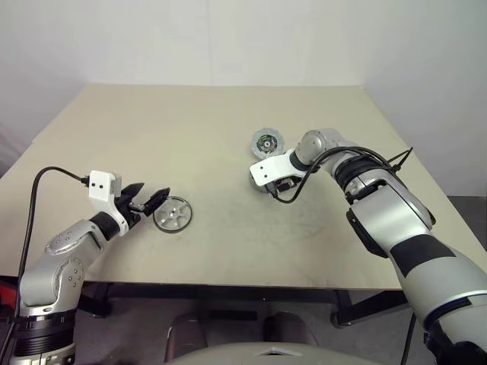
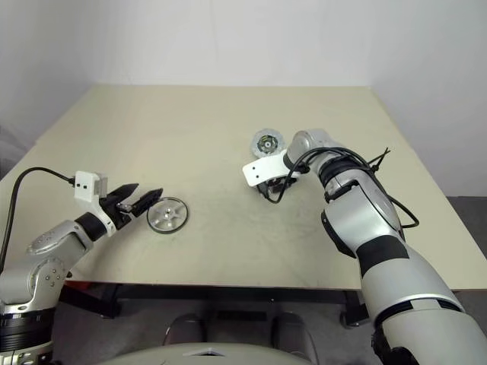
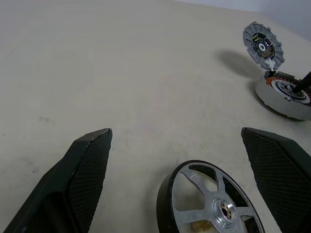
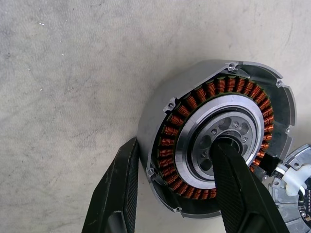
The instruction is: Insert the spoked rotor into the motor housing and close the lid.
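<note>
The spoked rotor (image 1: 173, 214) lies tilted on the table near its front left, its hub (image 3: 224, 209) facing up. My left gripper (image 1: 152, 196) is open just left of the rotor, a finger reaching each side of it without touching. The motor housing (image 4: 167, 109), with copper windings showing, sits right of centre. My right gripper (image 4: 179, 145) points down at it, one finger against its outer wall and the other in its hollow centre, shut on the ring between them. The lid (image 1: 266, 141) stands tilted just behind the housing, its dark-centred face showing.
The beige table (image 1: 190, 129) carries nothing else. A black cable (image 1: 304, 179) loops off my right wrist over the housing. The table's front edge runs close below the rotor.
</note>
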Controlling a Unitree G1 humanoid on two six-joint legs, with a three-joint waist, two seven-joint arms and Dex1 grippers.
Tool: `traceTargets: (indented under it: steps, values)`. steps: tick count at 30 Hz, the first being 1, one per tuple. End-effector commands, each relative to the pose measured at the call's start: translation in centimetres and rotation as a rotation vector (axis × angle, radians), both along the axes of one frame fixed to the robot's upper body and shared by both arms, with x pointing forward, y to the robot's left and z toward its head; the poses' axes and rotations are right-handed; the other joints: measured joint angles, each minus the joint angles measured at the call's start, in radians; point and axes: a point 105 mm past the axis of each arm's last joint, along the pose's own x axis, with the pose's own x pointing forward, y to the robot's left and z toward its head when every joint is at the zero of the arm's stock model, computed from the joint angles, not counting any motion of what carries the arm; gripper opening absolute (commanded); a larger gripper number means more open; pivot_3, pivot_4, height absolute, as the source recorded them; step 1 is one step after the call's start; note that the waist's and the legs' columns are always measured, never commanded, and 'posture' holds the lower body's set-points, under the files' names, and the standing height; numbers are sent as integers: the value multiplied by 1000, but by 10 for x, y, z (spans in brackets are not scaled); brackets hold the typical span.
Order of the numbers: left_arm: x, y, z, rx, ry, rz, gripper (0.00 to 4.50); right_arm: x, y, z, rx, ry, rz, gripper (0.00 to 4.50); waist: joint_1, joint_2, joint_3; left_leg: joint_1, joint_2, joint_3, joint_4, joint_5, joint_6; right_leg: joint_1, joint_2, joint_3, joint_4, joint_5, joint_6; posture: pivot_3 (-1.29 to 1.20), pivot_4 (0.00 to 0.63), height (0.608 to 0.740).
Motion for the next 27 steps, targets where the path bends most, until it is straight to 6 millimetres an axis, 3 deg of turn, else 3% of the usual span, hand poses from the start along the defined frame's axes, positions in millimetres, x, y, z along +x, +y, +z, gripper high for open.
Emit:
traceTargets:
  steps: [1,16,27]
  values:
    - [1,0,14,8,-55,-2,4500,1,3,4,33,-8,-4,2049,0,0,0,0,0,0,0,0,0,0,0,0,0,0,0,0,0,740]
    - [2,2,15,10,-53,-3,4500,-14,28,23,157,51,157,2049,-3,0,0,-1,1,0,0,0,0,-1,0,0,0,0,0,0,0,740]
    - [2,2,15,12,-50,-6,4500,-27,60,25,287,57,240,2049,0,0,0,-1,1,0,0,0,0,-1,0,0,0,0,0,0,0,740]
